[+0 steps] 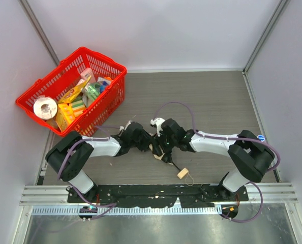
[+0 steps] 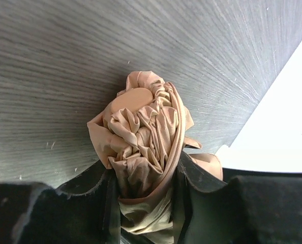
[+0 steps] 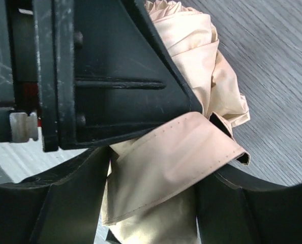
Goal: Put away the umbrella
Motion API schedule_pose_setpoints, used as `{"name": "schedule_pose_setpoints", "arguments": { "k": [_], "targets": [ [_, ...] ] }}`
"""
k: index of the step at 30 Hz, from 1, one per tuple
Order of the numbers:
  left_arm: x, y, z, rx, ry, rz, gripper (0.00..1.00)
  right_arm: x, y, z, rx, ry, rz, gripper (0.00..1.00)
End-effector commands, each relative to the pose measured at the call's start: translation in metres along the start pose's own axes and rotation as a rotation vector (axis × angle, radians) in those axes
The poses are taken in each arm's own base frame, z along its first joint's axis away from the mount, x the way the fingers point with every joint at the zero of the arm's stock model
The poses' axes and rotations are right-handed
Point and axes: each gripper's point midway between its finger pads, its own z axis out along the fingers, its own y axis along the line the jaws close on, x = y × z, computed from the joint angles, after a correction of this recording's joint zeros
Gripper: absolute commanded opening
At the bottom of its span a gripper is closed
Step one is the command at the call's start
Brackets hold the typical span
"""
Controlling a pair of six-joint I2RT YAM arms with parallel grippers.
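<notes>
- The umbrella (image 2: 143, 127) lay folded on the table (image 1: 217, 101), about midway along its near edge, between your two arms where they met.
- Its beige fabric was bunched into a loose, crumpled wad, not rolled tight.
- Your left gripper (image 2: 147, 183) was clamped on that wad, with fabric filling the gap between its jaws and bulging out past the tips.
- Your right gripper (image 3: 151, 203) stood wide, one jaw on each side of the fabric. A flat stitched strap (image 3: 176, 152) lay across the gap. I could not tell whether those jaws were pressing or only flanking the cloth.
- A thin black shaft (image 1: 174, 166) ran from the bundle toward the near edge and ended in a small tan handle (image 1: 182, 173) with a cord loop, lying free on the table.
- A red basket (image 1: 110, 66) holding groceries sat at the far left corner, well apart from the umbrella.
- By my judgement the umbrella would be light, and the cloth soft and slippery. A pinch on fabric alone could slide or let the folds spill open.
- The ribs looked thin and likely bend easily, so squeeze gently.
- The firmer places to take hold are probably the shaft or handle, or around the whole bundle where the strap crossed it.
</notes>
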Motion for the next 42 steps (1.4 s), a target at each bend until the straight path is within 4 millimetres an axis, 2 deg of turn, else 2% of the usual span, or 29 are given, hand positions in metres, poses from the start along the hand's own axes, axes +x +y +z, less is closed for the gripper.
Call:
{"name": "schedule_pose_setpoints", "arguments": {
  "k": [1, 6, 7, 8, 9, 10, 11, 12, 13, 14, 15, 16, 17, 18, 19, 20, 21, 22, 25, 28, 32, 33, 34, 36, 37, 41, 42],
  "targets": [
    [0.018, 0.098, -0.011, -0.373, 0.066, -0.037, 0.00, -0.019, -0.015, -0.001, 0.218, -0.058, -0.129, 0.67],
    [0.014, 0.086, -0.016, -0.364, 0.044, -0.033, 0.00, -0.006, -0.020, 0.011, 0.308, -0.060, -0.134, 0.67],
    [0.013, 0.083, -0.016, -0.355, 0.041, -0.032, 0.00, -0.005, -0.022, 0.012, 0.315, -0.067, -0.118, 0.60],
    [0.013, 0.083, -0.015, -0.352, 0.042, -0.025, 0.00, -0.004, -0.021, 0.016, 0.291, -0.071, -0.112, 0.46],
    [0.013, 0.082, -0.015, -0.347, 0.041, -0.020, 0.00, -0.003, -0.020, 0.019, 0.278, -0.073, -0.101, 0.38],
    [0.012, 0.082, -0.015, -0.340, 0.037, -0.013, 0.00, 0.002, -0.018, 0.020, 0.231, -0.058, -0.076, 0.16],
    [0.011, 0.082, -0.016, -0.329, 0.033, -0.002, 0.00, -0.002, -0.014, 0.022, 0.190, -0.076, -0.064, 0.09],
    [0.010, 0.079, -0.017, -0.304, 0.028, 0.014, 0.01, 0.008, -0.010, 0.023, 0.120, -0.052, -0.031, 0.01],
    [0.008, 0.077, -0.018, -0.277, 0.022, 0.029, 0.13, 0.008, -0.014, 0.023, 0.086, -0.067, -0.005, 0.01],
    [0.007, 0.075, -0.019, -0.255, 0.012, 0.043, 0.31, 0.014, 0.000, 0.022, -0.016, -0.051, 0.020, 0.01],
    [0.005, 0.067, -0.021, -0.208, 0.002, 0.052, 0.56, 0.012, -0.007, 0.021, -0.048, -0.084, 0.050, 0.01],
    [-0.001, 0.068, -0.023, -0.207, -0.035, 0.067, 0.77, 0.012, 0.002, 0.019, -0.133, -0.086, 0.081, 0.01],
    [-0.006, 0.069, -0.025, -0.209, -0.058, 0.083, 0.92, 0.011, -0.003, 0.019, -0.154, -0.109, 0.103, 0.01],
    [-0.009, 0.069, -0.028, -0.208, -0.074, 0.100, 0.93, 0.012, 0.004, 0.018, -0.223, -0.099, 0.123, 0.01],
    [-0.013, 0.068, -0.030, -0.203, -0.095, 0.116, 0.94, 0.010, -0.003, 0.020, -0.233, -0.109, 0.146, 0.01],
    [-0.015, 0.066, -0.031, -0.197, -0.107, 0.126, 0.94, 0.010, 0.006, 0.017, -0.300, -0.097, 0.175, 0.01],
    [-0.017, 0.073, -0.033, -0.222, -0.115, 0.134, 0.94, 0.003, 0.004, 0.017, -0.331, -0.129, 0.188, 0.01],
    [-0.018, 0.075, -0.033, -0.223, -0.121, 0.139, 0.94, 0.003, 0.014, 0.013, -0.402, -0.116, 0.221, 0.01],
    [-0.018, 0.075, -0.029, -0.230, -0.117, 0.167, 0.93, -0.009, 0.027, 0.007, -0.542, -0.133, 0.248, 0.01],
    [-0.019, 0.072, -0.019, -0.230, -0.113, 0.203, 0.93, -0.011, 0.031, 0.009, -0.616, -0.114, 0.278, 0.01],
    [-0.026, 0.081, -0.014, -0.277, -0.143, 0.268, 0.88, -0.018, 0.035, 0.001, -0.690, -0.132, 0.298, 0.01],
    [-0.025, 0.086, -0.013, -0.282, -0.143, 0.277, 0.83, -0.017, 0.037, -0.002, -0.705, -0.126, 0.301, 0.01],
    [-0.025, 0.086, -0.011, -0.266, -0.144, 0.281, 0.74, -0.018, 0.038, -0.003, -0.712, -0.128, 0.295, 0.01],
    [-0.020, 0.090, -0.009, -0.221, -0.125, 0.273, 0.33, -0.016, 0.038, -0.004, -0.704, -0.121, 0.297, 0.01],
    [-0.019, 0.086, -0.008, -0.197, -0.128, 0.257, 0.21, -0.015, 0.036, -0.002, -0.687, -0.122, 0.286, 0.01],
    [-0.016, 0.084, -0.009, -0.199, -0.110, 0.262, 0.03, -0.011, 0.033, 0.000, -0.652, -0.122, 0.289, 0.01],
    [-0.016, 0.078, -0.010, -0.182, -0.110, 0.261, 0.00, -0.010, 0.025, 0.006, -0.601, -0.121, 0.288, 0.01]
  ]
}}
